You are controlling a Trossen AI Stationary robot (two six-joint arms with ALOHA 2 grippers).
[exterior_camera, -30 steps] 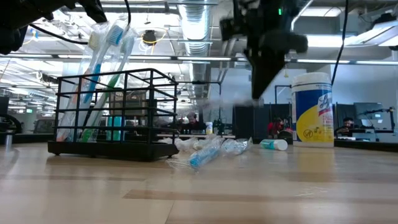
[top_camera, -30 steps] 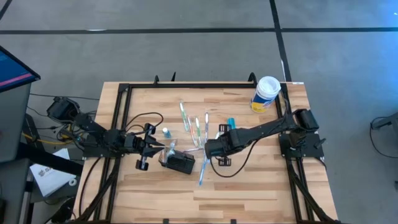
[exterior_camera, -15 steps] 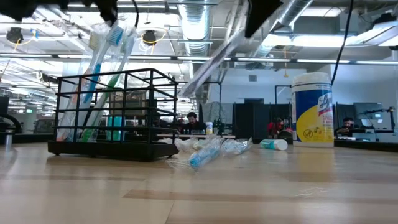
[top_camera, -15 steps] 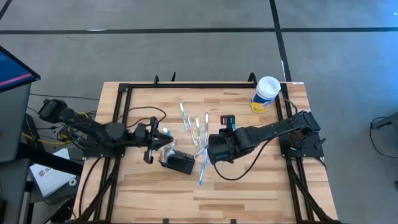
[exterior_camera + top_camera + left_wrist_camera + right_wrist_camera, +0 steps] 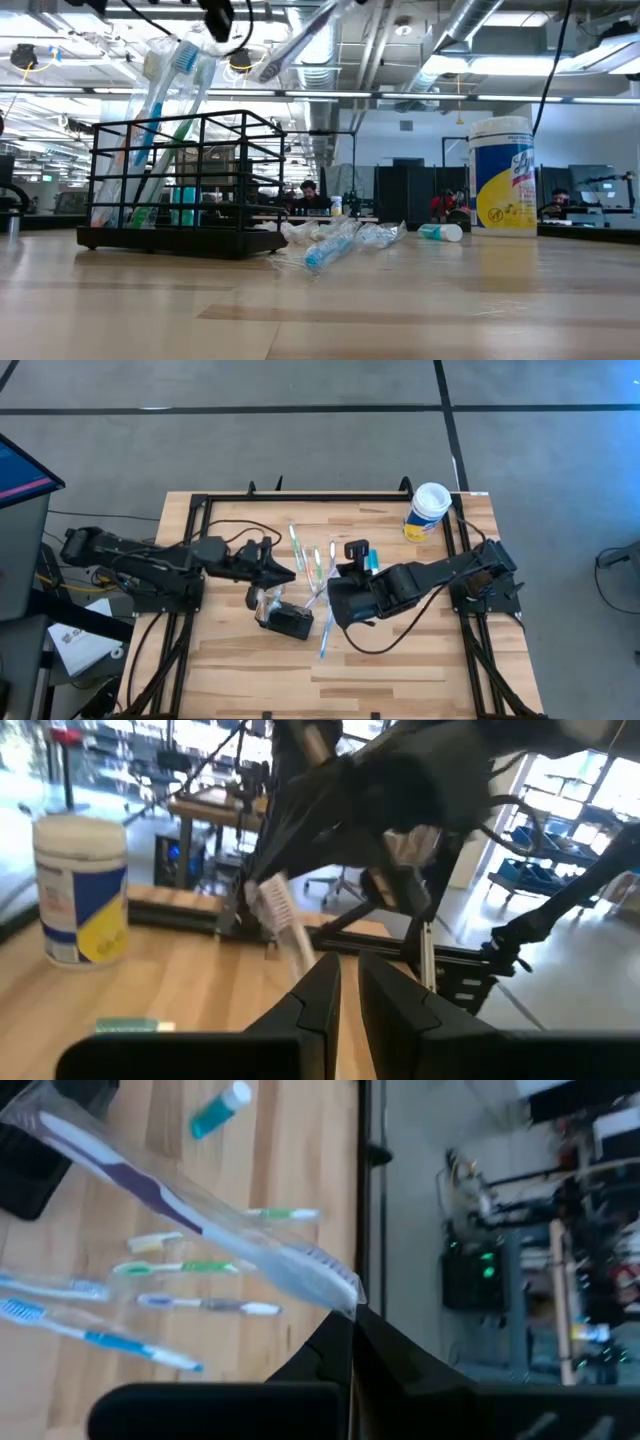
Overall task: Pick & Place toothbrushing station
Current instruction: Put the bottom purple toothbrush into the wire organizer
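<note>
The toothbrushing station [image 5: 287,622], mid-desk toward the front edge, looks light, rigid wire, best taken by its top rim; the right end effector [image 5: 336,603] clamps a wrapped toothbrush [image 5: 190,1225], the left end effector [image 5: 287,572] nearly shut.

one rack [image 5: 185,180], one canister [image 5: 427,510], several toothbrushes [image 5: 312,565]

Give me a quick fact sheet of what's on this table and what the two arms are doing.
Table: wooden top in a black frame
Toothbrushing station: black wire holder, several brushes standing in it
Loose brushes: wrapped toothbrushes lying mid-table
Small tube: blue-green tube lying beside the canister
Canister: yellow-and-white wipes canister, far right corner
Right gripper: jaws shut on a wrapped purple toothbrush, held in the air
Left gripper: jaws nearly closed, holding nothing visible, facing the right arm
</note>
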